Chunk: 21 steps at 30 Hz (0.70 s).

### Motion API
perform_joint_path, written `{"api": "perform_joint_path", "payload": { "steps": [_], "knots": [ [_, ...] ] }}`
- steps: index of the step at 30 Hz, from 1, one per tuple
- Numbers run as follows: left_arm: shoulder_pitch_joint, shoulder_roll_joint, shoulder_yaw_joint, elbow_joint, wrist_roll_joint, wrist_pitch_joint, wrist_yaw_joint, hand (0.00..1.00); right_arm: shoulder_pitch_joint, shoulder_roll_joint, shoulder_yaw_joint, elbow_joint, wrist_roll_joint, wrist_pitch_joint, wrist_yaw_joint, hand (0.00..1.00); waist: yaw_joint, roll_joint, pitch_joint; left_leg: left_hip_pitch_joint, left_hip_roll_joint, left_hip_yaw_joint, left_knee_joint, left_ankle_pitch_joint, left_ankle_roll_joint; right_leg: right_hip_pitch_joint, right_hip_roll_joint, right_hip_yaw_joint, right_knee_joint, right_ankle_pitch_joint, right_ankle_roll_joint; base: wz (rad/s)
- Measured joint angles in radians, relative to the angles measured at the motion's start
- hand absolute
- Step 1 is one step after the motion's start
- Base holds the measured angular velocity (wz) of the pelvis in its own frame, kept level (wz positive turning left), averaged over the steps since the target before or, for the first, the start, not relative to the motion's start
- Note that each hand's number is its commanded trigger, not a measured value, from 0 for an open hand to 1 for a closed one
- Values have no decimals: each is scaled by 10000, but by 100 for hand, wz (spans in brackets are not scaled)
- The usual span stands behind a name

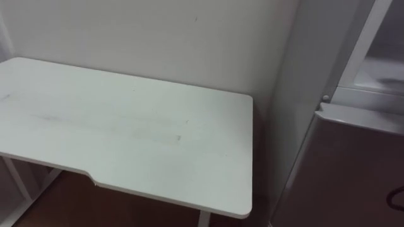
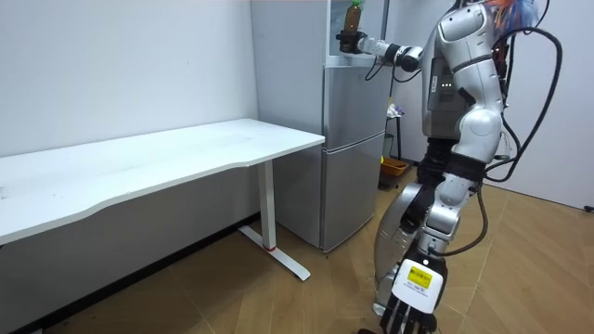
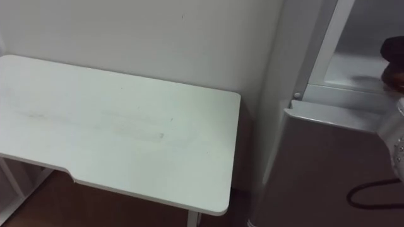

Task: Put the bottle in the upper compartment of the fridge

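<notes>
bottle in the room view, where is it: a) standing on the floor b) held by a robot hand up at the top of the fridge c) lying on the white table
b: the right robot hand is curled round the bottle, raised at the top of the fridge.

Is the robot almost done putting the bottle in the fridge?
Nearly. Done: the upper compartment of the grey fridge is open, and the brown bottle with a greenish top is up at its opening. In hand: the right hand grips the bottle's base; the left hand hangs open at its side. Left: set the bottle inside and let go.
</notes>
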State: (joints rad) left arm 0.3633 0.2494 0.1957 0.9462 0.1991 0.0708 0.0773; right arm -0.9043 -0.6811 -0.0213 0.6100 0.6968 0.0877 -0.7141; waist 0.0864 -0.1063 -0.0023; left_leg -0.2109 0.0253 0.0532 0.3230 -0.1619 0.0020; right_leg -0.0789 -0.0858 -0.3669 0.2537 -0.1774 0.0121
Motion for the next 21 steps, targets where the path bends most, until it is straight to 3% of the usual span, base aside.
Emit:
{"api": "perform_joint_path", "payload": {
  "steps": [9, 12, 17, 21],
  "knots": [
    [25, 2, -25, -222, 17, -98, 28, 0, -218, -678, 98, 145, 817, -2, 83, 100, 87, -60, -9, 79, -27, -66, -114, 10, 2, 80, -22, -103, 4, -17, 27, 2],
    [25, 68, -27, -219, 96, -86, -13, 0, -274, -728, 151, 699, 882, -2, 338, 100, 202, -101, 13, 131, -9, -68, -118, 11, -16, 140, 6, -87, -13, -16, 25, 0],
    [40, 181, -26, -234, 70, -46, -14, 0, -274, -763, 621, 1446, 1209, 11, 623, 100, 340, -122, 25, 9, -4, -74, -103, 35, -24, 29, 13, -35, -1, 0, -1, 0],
    [-26, 372, -162, -241, -27, 65, 23, 0, -317, -1064, 1433, 1644, 1289, -52, 860, 100, 597, -158, 43, -83, 38, 8, 28, 44, -16, -67, 45, 52, 17, 34, -53, -5]
  ]
}}
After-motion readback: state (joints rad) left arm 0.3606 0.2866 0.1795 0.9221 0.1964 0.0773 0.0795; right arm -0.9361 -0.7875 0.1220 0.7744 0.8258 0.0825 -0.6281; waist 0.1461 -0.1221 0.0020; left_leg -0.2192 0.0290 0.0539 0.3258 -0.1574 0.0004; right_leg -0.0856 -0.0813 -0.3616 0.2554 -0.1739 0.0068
